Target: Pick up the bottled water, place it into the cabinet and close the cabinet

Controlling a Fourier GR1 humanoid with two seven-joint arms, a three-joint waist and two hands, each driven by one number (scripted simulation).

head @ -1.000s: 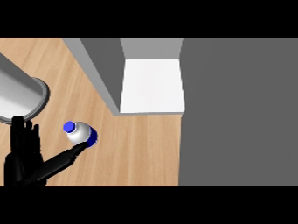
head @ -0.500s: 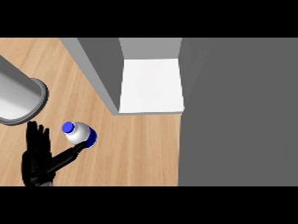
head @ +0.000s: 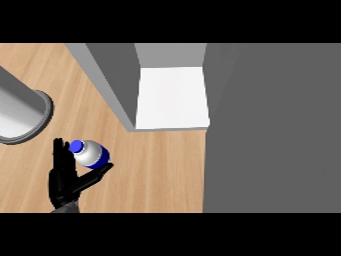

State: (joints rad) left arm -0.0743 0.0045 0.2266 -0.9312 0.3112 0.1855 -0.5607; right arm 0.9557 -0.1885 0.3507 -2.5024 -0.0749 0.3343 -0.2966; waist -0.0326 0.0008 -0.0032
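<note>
Counter (head: 165, 170) of pale wood fills the left half, and at far left a big grey cylinder (head: 10, 110) comes in from the edge, its round end resting near the boards. Just below it, one black hand (head: 64, 181) rises from the lower edge; which arm it belongs to can't be told. Its fingers stand straight up along the left side of the water bottle (head: 92, 154), its thumb angled out under the bottle's lower right, so the bottle sits cradled between them, the hand open rather than closed round it. Blue cap faces up at us, bottle standing on the counter. Moving right, the cabinet (head: 171, 95) shows its white inside, its grey side wall standing towards the bottle. Plain grey surface beyond, far right.
</note>
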